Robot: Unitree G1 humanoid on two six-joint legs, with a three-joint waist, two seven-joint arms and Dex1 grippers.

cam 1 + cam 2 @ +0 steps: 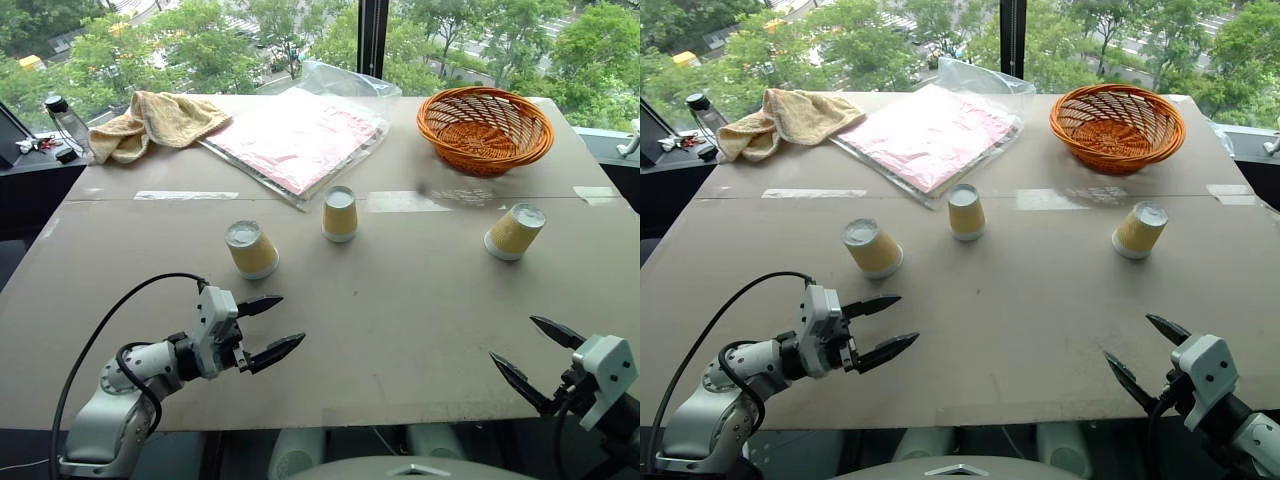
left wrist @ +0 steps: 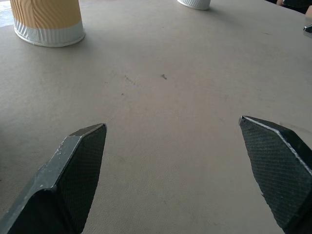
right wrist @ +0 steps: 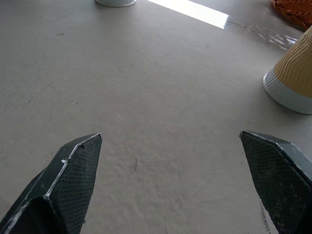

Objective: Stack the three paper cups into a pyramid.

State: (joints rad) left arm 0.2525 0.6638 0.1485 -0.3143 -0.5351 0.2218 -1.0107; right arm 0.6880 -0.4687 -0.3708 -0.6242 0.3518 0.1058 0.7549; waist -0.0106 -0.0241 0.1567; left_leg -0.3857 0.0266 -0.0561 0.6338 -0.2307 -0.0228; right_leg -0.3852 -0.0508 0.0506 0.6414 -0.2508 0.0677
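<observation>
Left eye view shows the three paper cups [image 1: 252,249] [image 1: 339,213] [image 1: 514,232] upside down and apart on the table [image 1: 400,320], none stacked yet, while the left gripper [image 1: 268,327] and right gripper [image 1: 535,358] wait with fingers wide apart, holding nothing.

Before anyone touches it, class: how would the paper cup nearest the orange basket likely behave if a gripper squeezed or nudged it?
The right-hand cup looks like thin paper, so it is probably very light and would dent under a hard squeeze. It stands upside down on its wider rim, so it probably sits stably, though a nudge would likely slide it across the smooth table. If tipped, its taper would probably make it roll in a curve.
</observation>
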